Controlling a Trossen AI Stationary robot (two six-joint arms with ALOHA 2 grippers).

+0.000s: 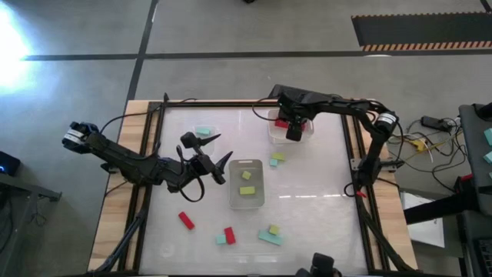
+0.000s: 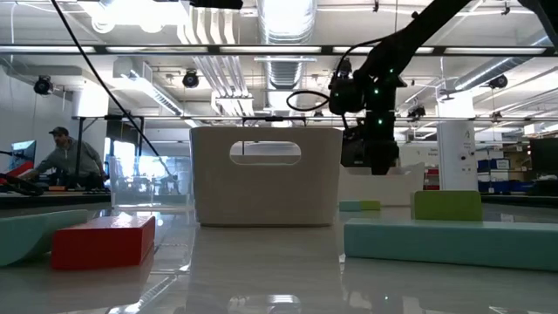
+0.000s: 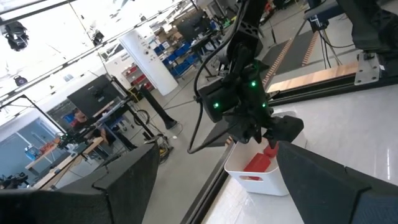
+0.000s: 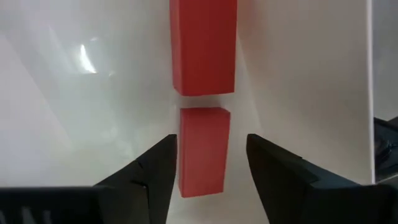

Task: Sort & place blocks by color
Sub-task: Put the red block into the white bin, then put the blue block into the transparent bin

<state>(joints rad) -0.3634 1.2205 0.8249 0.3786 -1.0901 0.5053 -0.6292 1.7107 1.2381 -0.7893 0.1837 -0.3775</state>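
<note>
Red blocks: four small flat rectangular ones in sight. Two lie end to end in the white plastic tray (image 1: 309,135) at the table's far right, the nearer red block (image 4: 203,149) between the right gripper's fingers and the farther red block (image 4: 203,43) just beyond it. Two more lie loose on the near part of the table, one tilted red block (image 1: 186,221) to the left and one upright-lying red block (image 1: 229,235) beside a teal piece.
Yellow-green blocks: four. Two rest inside the middle grey tray (image 1: 233,195), one yellow-green block (image 1: 277,158) lies just right of that tray, and one (image 1: 274,229) sits near the front.
Teal blocks: one teal block (image 1: 203,131) in the far-left clear tray; one just right of the middle tray; a long teal block (image 1: 270,238) and a small teal piece (image 1: 221,239) near the front edge.
Right gripper (image 4: 209,163): down inside the far-right tray, fingers parted, standing either side of the nearer red block with a gap on both sides.
Left gripper (image 1: 212,155): fingers spread wide, holding nothing, above the table left of the middle tray.
Background: a person (image 2: 65,161) sits at a desk beyond the table.
</note>
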